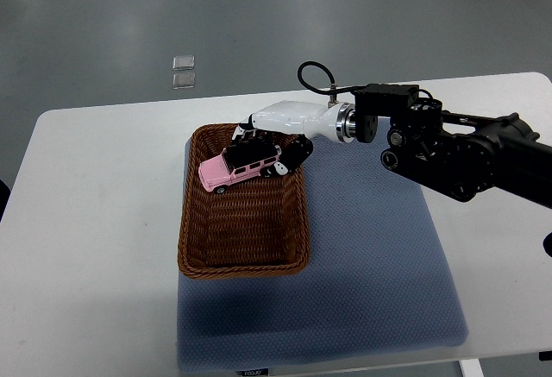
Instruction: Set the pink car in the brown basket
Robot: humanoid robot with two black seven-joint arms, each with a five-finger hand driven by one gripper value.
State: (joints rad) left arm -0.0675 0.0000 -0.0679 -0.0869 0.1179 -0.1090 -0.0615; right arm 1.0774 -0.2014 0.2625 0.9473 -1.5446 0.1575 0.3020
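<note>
White table (103, 187) bears blue mat (379, 256), grey floor (259, 15) beyond.

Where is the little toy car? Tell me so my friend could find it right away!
Look at the white table, then at the brown basket on the blue mat. At the basket's far end, the right hand holds the pink car over the inside. It is the only pink thing there.
</note>
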